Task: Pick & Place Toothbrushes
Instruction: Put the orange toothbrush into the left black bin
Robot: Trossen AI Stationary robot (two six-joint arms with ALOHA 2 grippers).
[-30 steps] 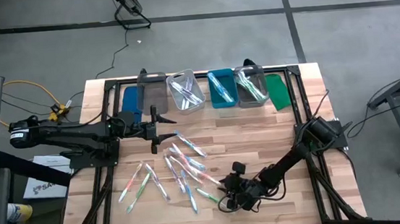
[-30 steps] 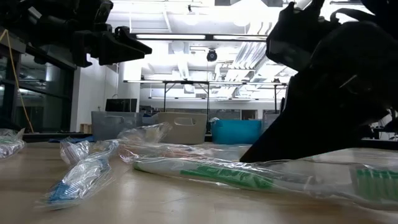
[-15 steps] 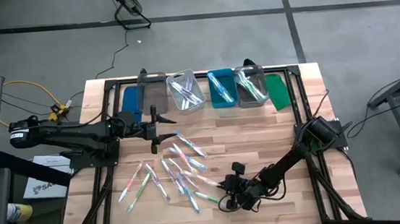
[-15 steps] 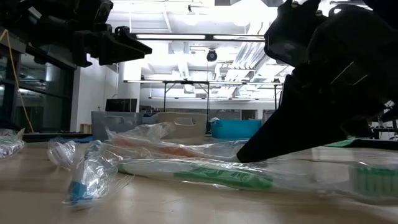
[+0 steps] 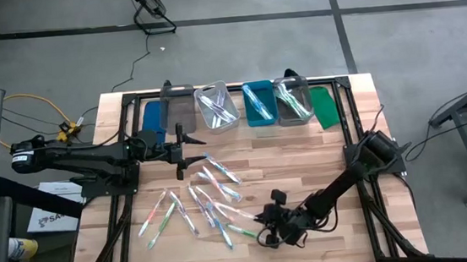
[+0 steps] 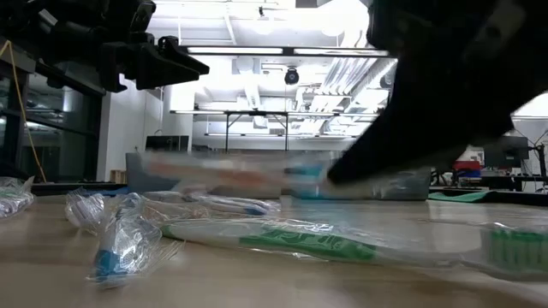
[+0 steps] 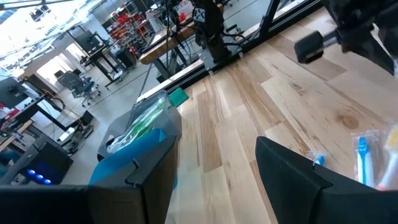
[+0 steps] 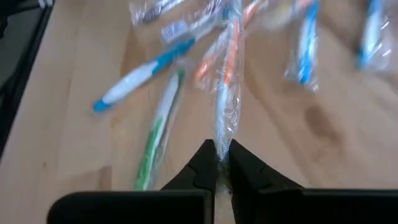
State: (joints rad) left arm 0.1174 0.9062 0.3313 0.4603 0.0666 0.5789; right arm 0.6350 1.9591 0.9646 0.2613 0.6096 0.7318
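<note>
Several wrapped toothbrushes (image 5: pixel 209 192) lie scattered on the middle of the wooden table. My right gripper (image 5: pixel 266 236) is near the table's front edge, shut on the clear wrapper of an orange-handled toothbrush (image 8: pixel 229 68). In the low view this toothbrush (image 6: pixel 244 169) shows blurred above the table. A green toothbrush (image 6: pixel 308 241) and a blue one (image 8: pixel 140 78) lie on the wood beside it. My left gripper (image 5: pixel 198 147) hangs open above the table's left half, with nothing between its fingers. My right gripper pinches the near end of the clear wrapper (image 8: pixel 221 148) between its two fingertips. The fingers slant down from the table's right side and lie along the toothbrush. The wrapped toothbrush stretches away from the fingers, roughly level and lifted off the wood.
A row of bins stands at the far edge: a grey one (image 5: pixel 179 110), a clear one (image 5: pixel 217 107), a teal one (image 5: pixel 258 103) and another grey one (image 5: pixel 294 100), some with toothbrushes inside. A green lid (image 5: pixel 324 108) lies to their right. Bare wood lies right of the pile.
My right gripper has risen a little from the table. The wrapped orange toothbrush, which lay on the wood among the others, has come up with it and now hangs above the table. A blue wrapped toothbrush nearby has shifted and turned.
</note>
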